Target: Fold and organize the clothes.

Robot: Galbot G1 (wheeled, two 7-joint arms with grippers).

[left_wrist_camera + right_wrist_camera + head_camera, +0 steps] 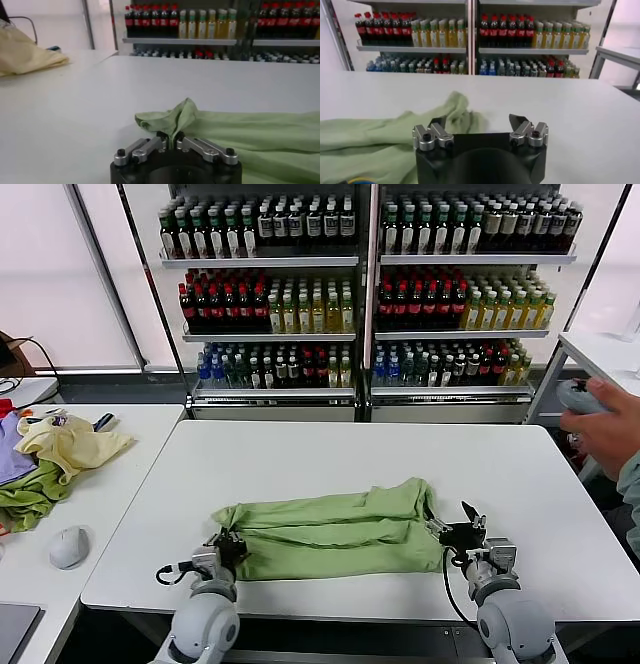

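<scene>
Green shirt (335,539) lying lengthwise left-to-right across desk (300,454), left pincer (232,546) pinching its left end, right pincer (455,534) spread wide at right end

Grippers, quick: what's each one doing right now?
Left gripper: jaws shut on the green shirt, pinching a fold at its left end.
Right gripper: jaws open, holding nothing, at the shirt's right end.

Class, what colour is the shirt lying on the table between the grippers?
Pale lime green shirt, clearest in the head view.
</scene>
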